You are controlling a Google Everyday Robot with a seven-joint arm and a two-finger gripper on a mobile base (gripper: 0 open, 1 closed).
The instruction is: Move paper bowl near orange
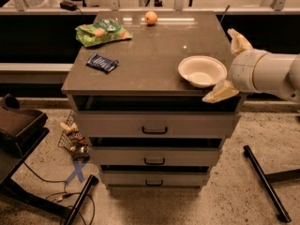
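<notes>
Fingers (221, 92) of the gripper (218, 65), spread wide and holding nothing, flank the right rim of the shallow off-white paper bowl (200, 72) at the grey bench's (154, 55) front right, well apart from the small round orange fruit (151, 18) at its rear edge.

End effector (218, 65) beside paper bowl (200, 72), arm (274, 71) cropped
</notes>
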